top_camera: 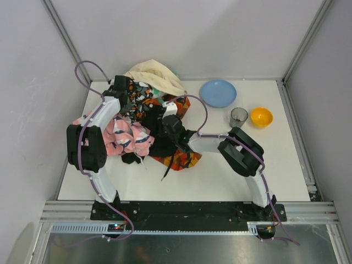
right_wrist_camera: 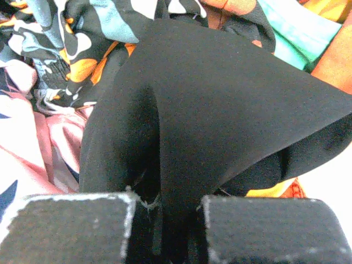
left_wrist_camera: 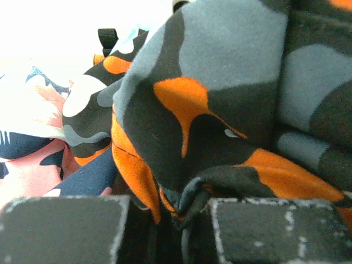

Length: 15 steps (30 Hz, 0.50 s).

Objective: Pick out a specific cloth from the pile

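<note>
The black cloth (top_camera: 160,144) lies at the near right of the pile (top_camera: 144,113), over orange fabric. My right gripper (top_camera: 166,113) is shut on a fold of it; in the right wrist view the plain black cloth (right_wrist_camera: 220,99) rises tent-like from between the right gripper's (right_wrist_camera: 165,217) pads. My left gripper (top_camera: 131,100) sits on the far side of the pile. It is shut on a fold of the orange-and-black patterned cloth (left_wrist_camera: 220,110), pinched at the left gripper's (left_wrist_camera: 168,225) pads. A pink cloth (top_camera: 124,137) lies at the left and a cream cloth (top_camera: 149,74) at the back.
A blue plate (top_camera: 218,92) sits at the back right, with a grey cup (top_camera: 238,116) and an orange bowl (top_camera: 261,116) nearer. Walls enclose the white table (top_camera: 220,176) on the left, back and right.
</note>
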Available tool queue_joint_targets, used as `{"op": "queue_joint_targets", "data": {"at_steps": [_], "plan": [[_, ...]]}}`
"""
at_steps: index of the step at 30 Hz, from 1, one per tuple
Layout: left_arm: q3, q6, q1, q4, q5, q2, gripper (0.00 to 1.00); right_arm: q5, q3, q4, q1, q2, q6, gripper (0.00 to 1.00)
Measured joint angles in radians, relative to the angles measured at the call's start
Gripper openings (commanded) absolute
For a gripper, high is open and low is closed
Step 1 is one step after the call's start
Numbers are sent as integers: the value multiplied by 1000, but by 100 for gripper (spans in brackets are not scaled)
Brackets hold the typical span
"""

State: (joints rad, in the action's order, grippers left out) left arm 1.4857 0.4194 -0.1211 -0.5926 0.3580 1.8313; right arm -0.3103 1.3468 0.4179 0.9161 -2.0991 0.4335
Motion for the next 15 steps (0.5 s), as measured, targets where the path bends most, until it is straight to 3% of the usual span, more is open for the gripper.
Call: {"op": "queue_joint_targets", "data": {"at_steps": [8, 15], "plan": [[-6, 3, 0, 5, -20, 1, 1, -60, -2, -68, 10, 69, -114, 0], [-37, 26, -2, 21, -43, 15, 1, -103, -126, -92, 16, 393, -227, 0]]}}
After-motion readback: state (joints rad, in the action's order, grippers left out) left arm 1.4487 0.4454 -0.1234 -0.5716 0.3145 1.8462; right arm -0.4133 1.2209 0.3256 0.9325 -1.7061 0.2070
